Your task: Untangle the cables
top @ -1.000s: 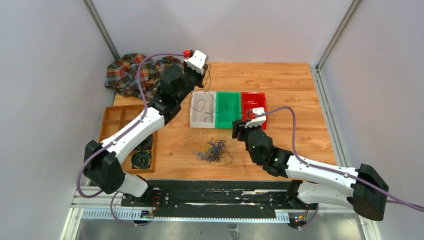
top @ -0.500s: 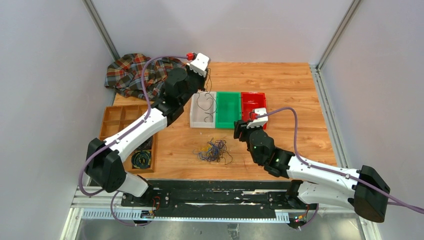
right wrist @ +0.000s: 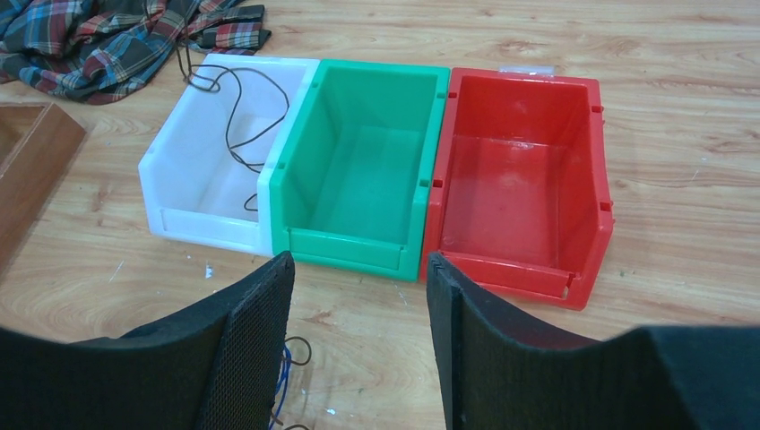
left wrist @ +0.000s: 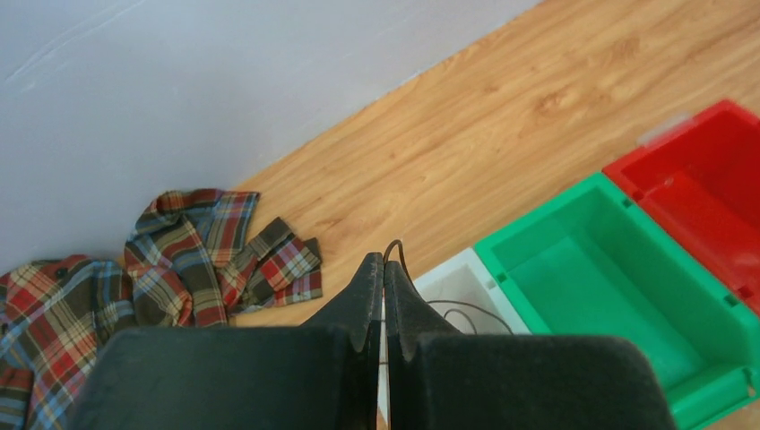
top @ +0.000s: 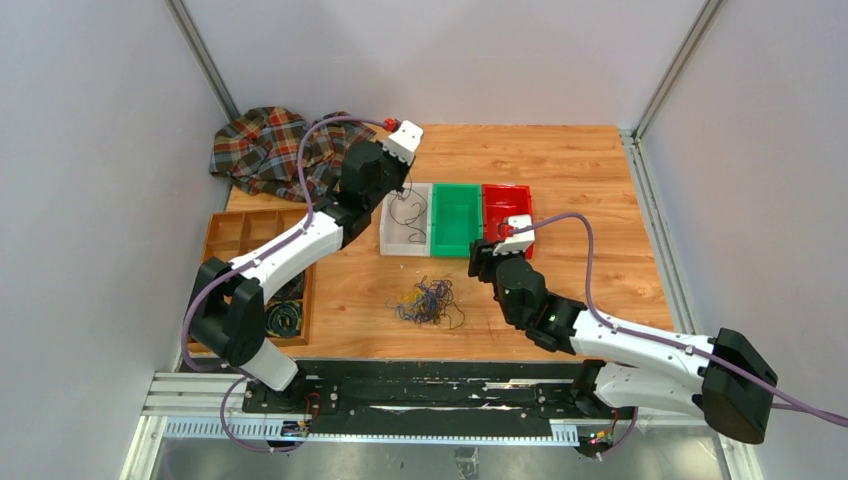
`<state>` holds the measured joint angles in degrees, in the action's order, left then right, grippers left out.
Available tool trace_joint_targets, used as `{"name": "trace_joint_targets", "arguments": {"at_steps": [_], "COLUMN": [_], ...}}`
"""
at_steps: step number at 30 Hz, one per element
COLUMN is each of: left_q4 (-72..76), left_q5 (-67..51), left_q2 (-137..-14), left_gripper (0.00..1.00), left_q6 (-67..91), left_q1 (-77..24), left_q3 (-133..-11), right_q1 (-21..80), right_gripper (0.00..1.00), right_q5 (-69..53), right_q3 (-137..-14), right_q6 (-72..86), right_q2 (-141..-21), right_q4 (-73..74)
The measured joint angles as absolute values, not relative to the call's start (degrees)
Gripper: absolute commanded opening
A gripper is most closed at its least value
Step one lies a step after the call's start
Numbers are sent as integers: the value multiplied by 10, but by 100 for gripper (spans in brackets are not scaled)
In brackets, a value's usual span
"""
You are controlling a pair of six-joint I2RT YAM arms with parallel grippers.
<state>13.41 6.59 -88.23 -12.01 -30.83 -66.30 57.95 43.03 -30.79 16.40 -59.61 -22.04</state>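
While the left gripper [left wrist: 384, 265] is clamped together on a dark cable [right wrist: 235, 107] just above the white bin [right wrist: 204, 224], that cable's loose length curls down inside the bin. The tangled cables [top: 428, 302] lie on the surface [top: 590, 170] in front of the white bin. The right gripper [right wrist: 358, 262], fingers apart and empty, hovers to the white bin's right front.
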Motion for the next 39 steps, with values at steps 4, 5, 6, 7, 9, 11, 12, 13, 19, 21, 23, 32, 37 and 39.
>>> {"name": "trace_joint_targets", "arguments": {"at_steps": [4, 5, 6, 7, 9, 11, 12, 13, 19, 21, 23, 32, 37, 39], "left_q4": [132, 130, 128, 125, 115, 107, 101, 94, 18, 5, -6, -4, -15, -28], "left_q5": [53, 50, 49, 47, 40, 39, 40, 41, 48, 51, 57, 69, 51, 40], "left_q2": [-895, -899, -903, -906, -914, -919, -922, -928, -1002, -1020, -1039, -1079, -1092, -1102], "left_gripper": [0, 0, 0, 0, 0, 0, 0, 0, 0, 0, 0, 1, 9, 14], "left_q6": [-165, -177, -184, -191, -206, -224, -236, -244, -275, -279, -280, -283, -283, -284], "left_q1": [-308, -308, -308, -308, -309, -312, -314, -317, -328, -328, -327, -322, -322, -320], "left_q3": [-649, -645, -642, -640, -638, -638, -639, -641, -711, -715, -715, -712, -729, -748], "right_q1": [574, 572, 569, 567, 564, 561, 560, 559, 557, 557, 554, 546, 546, 546], "right_gripper": [56, 56, 56, 56, 56, 56, 56, 56, 56, 56, 56, 54, 55, 54], "right_q5": [430, 429, 428, 427, 425, 422, 421, 419, 411, 409, 406, 400, 398, 395], "right_q3": [-308, -308, -308, -308, -308, -308, -308, -308, -308, -308, -308, -308, -308, -308], "right_q6": [164, 164, 164, 165, 166, 167, 167, 168, 169, 170, 172, 186, 188, 188], "right_q2": [-598, -598, -599, -599, -601, -606, -608, -611, -630, -637, -641, -652, -652, -649], "right_q4": [-220, -220, -220, -220, -220, -220, -220, -220, -220, -219, -219, -219, -217, -215]}}
